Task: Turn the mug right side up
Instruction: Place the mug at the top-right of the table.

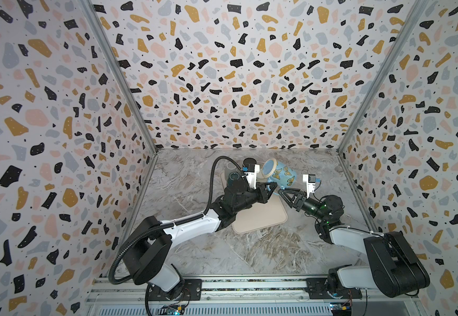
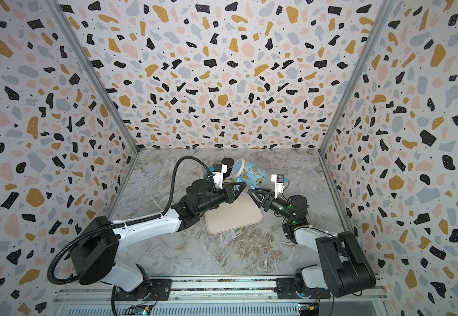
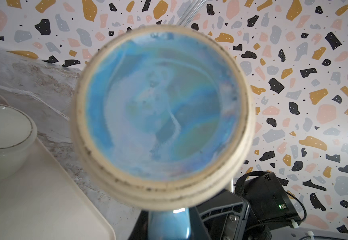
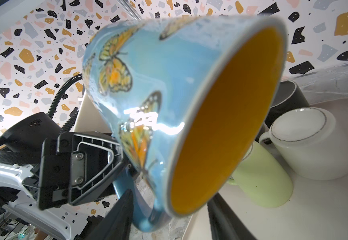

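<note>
Close to my left wrist camera, the mug (image 3: 160,112) is a blur and hides the tips of my left claw (image 3: 169,227). In both top views my left arm (image 1: 195,224) covers part of the tray (image 1: 260,219) and the cups (image 1: 233,177).

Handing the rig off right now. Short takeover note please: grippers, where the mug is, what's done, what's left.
Left gripper: shut on the handle of the blue butterfly mug, holding it in the air above the beige tray.
Right gripper: open, its fingers on either side of the mug's lower rim and handle. I cannot tell whether they touch it.
Mug: tilted roughly on its side, base toward the left wrist camera, yellow mouth toward the right gripper.
Done: mug lifted and tilted.
Left: hand it over to the right gripper, finish the turn, set it down mouth up, release.
Close by: white mug, green mug, black mug.
</note>
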You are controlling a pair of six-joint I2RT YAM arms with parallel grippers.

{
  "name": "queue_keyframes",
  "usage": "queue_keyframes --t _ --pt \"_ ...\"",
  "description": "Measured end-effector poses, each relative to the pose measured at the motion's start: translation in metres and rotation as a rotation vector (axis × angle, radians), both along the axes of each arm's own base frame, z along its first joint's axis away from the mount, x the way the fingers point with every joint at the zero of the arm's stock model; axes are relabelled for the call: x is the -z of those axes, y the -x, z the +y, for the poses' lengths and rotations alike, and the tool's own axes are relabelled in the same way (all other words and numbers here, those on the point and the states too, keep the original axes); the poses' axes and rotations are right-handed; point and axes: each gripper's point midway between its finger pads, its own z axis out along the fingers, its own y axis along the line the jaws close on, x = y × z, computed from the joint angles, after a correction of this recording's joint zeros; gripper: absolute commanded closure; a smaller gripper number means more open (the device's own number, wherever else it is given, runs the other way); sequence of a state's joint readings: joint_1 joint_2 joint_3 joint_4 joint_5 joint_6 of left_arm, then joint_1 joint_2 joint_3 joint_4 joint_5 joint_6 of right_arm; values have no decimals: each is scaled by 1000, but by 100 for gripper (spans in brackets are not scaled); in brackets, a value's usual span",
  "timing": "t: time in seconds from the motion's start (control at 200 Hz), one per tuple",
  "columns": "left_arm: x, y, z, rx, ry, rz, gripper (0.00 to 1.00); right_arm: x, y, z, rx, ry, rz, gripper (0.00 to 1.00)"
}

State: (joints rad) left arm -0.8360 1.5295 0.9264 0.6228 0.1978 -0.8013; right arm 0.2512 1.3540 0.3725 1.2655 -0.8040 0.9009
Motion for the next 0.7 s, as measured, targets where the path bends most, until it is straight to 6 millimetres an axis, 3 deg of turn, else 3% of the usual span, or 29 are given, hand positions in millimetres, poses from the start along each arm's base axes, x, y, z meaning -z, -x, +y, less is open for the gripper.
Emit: queue_keyframes --t 0.36,0.701 --pt "-9 -4 2 -7 78 9 100 -15 -3 4 -28 -34 -30 48" --pt "-7 -6 -4 9 127 36 100 -18 -5 9 -54 -57 -24 43"
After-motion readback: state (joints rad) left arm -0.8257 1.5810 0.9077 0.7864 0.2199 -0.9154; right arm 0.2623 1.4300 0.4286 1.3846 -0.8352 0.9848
